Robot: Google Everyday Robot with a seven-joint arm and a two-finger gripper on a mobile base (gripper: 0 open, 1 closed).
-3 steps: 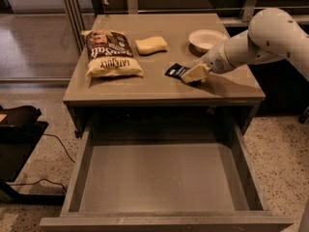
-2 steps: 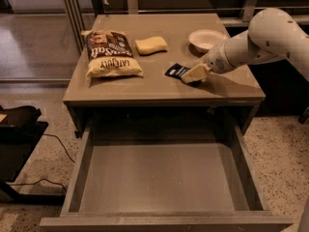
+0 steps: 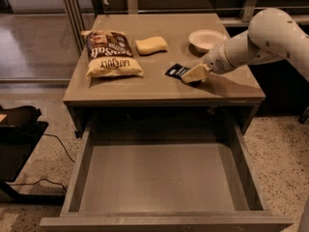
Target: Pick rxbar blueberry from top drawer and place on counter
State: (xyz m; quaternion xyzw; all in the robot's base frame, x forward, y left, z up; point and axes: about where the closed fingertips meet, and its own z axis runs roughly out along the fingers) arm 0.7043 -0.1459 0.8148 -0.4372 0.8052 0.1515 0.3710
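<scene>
My cream gripper point(image 3: 195, 74) sits on the flat navy-blue rxbar blueberry point(image 3: 176, 71) toward the grey-brown counter's point(image 3: 145, 83) front-right corner; I cannot tell whether it grips, so pulling away may drag the bar into the open shallow top drawer point(image 3: 154, 178).

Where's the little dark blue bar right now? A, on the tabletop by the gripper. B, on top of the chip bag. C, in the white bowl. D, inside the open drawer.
A: the rxbar blueberry lies on the counter, right at the gripper, not in the top drawer.
</scene>
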